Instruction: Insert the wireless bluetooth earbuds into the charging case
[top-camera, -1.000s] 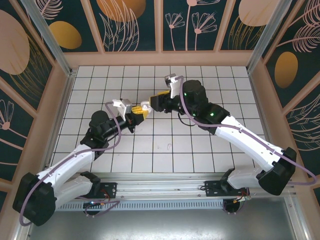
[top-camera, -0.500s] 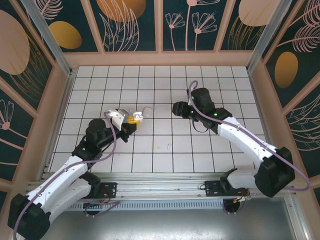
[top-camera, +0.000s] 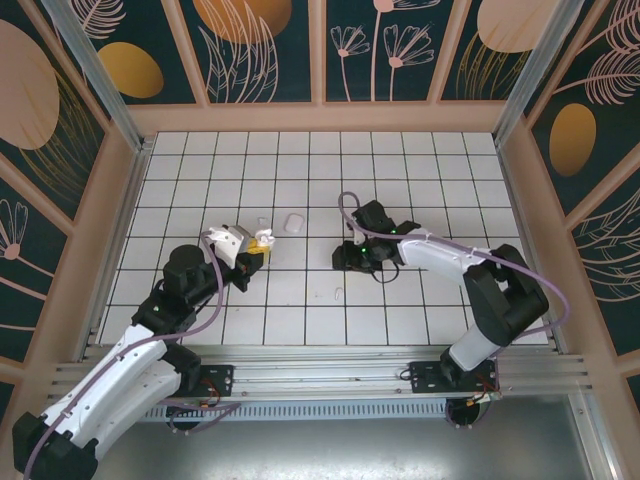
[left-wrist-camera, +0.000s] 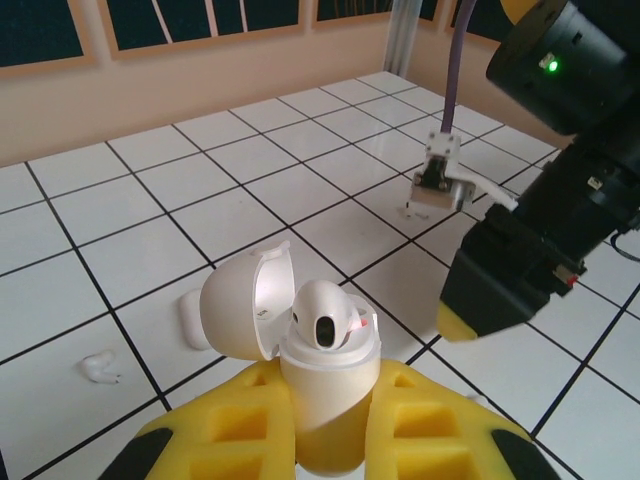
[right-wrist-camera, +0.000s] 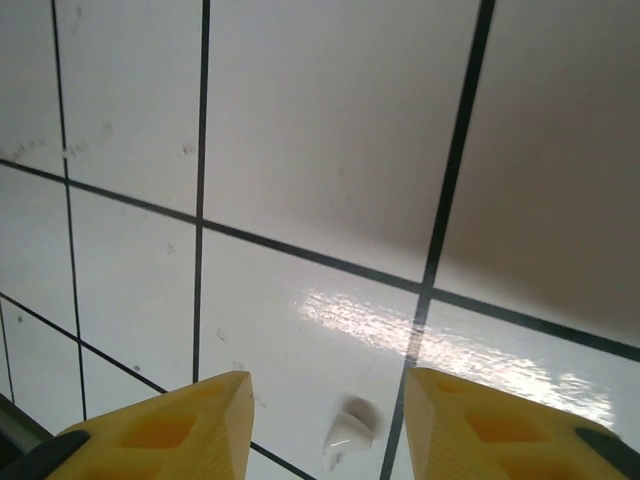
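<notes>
- The left gripper (left-wrist-camera: 325, 425) was pressed together on the small white rounded plastic charging case (left-wrist-camera: 330, 372), with one yellow finger on each side of its lower half.
- It held this case upright with the hinged lid thrown back. I think this was so that the sockets faced up and could be reached from above.
- Inside the case one tiny white plastic earbud (left-wrist-camera: 322, 322) sat in its socket, with a small red light beside it. The place next to it I could not see well.
- The right gripper (right-wrist-camera: 328, 380) had its two yellow fingers spread with nothing between them, and it pointed down close over the white tiled table (right-wrist-camera: 300, 150).
- In the top view this gripper was to the right of the case, apart from it and a little nearer to the arm bases.
- A loose white earbud (right-wrist-camera: 348, 432) lay flat on the tile just under the gap between those fingers, and neither finger touched it. The spread seemed chosen so that one finger could come down on each side of it.
- Just behind the lid of the case lay a larger white rounded box (left-wrist-camera: 192, 322), maybe another case.
- Further to the left of the case, in the left wrist view, lay a tiny white piece (left-wrist-camera: 100, 368), probably one more earbud.
- In my judgement this case was only half filled. The next pinch would need care, because such a small smooth piece may slip out from the fingers.
</notes>
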